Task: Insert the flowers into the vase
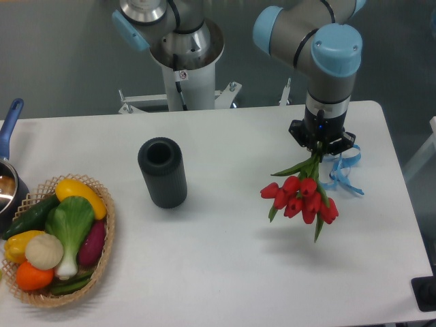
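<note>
The flowers (301,196), a bunch of red tulips with green leaves, hang above the right part of the white table with their heads pointing toward the camera. My gripper (320,146) is shut on their stems, which run up into it and are mostly hidden. A curly light-blue ribbon (345,169) lies on the table to the right, behind the bunch. The vase (163,172), a dark ribbed cylinder with an open round mouth, stands upright left of centre, well apart from the flowers.
A woven basket (105,235) of vegetables sits at the front left corner. A pot with a blue handle (10,122) shows at the left edge. The robot's base (185,61) stands behind the table's far edge.
</note>
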